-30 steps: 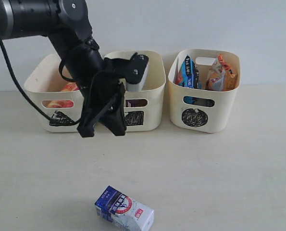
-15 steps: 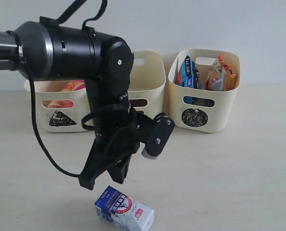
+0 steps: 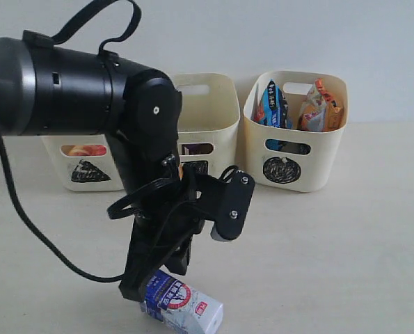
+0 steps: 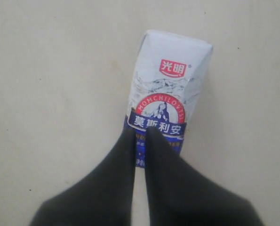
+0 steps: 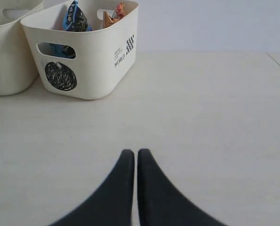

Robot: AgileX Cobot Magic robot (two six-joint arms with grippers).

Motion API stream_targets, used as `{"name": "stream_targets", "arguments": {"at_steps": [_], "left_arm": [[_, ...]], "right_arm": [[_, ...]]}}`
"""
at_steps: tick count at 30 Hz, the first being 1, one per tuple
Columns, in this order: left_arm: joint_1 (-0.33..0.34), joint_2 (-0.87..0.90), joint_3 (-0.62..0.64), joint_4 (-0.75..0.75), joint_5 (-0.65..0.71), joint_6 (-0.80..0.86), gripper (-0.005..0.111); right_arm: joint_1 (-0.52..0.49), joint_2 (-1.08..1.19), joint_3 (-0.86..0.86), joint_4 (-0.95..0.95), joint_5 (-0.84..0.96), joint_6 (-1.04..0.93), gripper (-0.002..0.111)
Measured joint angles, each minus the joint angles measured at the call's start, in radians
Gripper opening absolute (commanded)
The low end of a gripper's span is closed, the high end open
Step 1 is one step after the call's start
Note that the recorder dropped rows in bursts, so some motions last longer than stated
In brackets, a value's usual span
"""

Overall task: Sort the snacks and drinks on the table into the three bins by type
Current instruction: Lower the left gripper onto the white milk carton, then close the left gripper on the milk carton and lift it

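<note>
The blue-and-white carton [image 3: 186,307] with the red round logo lies flat near the table's front edge. My left gripper [image 3: 147,284] hangs just over its dark blue end. Its fingers [image 4: 123,160] are shut with only a thin slit between them, holding nothing, and their tips cover the lower end of the carton [image 4: 165,94]. The three cream bins stand at the back: triangle [image 3: 88,170], square [image 3: 207,111], circle [image 3: 290,167]. The circle bin holds the blue-black bag [image 3: 271,104] and the orange-tan bag [image 3: 321,108]. My right gripper [image 5: 136,153] is shut over bare table.
My left arm's bulky black body [image 3: 74,90] hides much of the triangle and square bins. Something orange-pink [image 3: 81,149] shows through the triangle bin's handle. In the right wrist view the circle bin [image 5: 92,66] stands ahead of the gripper, beside the square bin [image 5: 8,52].
My left arm has come away from the square bin and dropped forward and down, ending with its fingertips at the carton. The carton has not moved.
</note>
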Motion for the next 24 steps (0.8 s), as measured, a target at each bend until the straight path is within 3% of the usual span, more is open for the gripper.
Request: {"name": "stream_targets", "arguments": {"at_steps": [13,16,21,24], "left_arm": [[-0.056,-0.046,0.156,-0.027,-0.119,-0.018,0.008],[-0.056,-0.048,0.156,-0.027,-0.119,-0.018,0.026],[-0.056,-0.048,0.156,-0.027,-0.114,-0.018,0.071],[-0.056,-0.048,0.158,-0.027,-0.119,-0.018,0.084]], "right_arm": [[0.000,0.000,0.000,0.000,0.000,0.000,0.000],[0.000,0.000,0.000,0.000,0.000,0.000,0.000],[0.000,0.000,0.000,0.000,0.000,0.000,0.000],[0.000,0.000,0.000,0.000,0.000,0.000,0.000]]}}
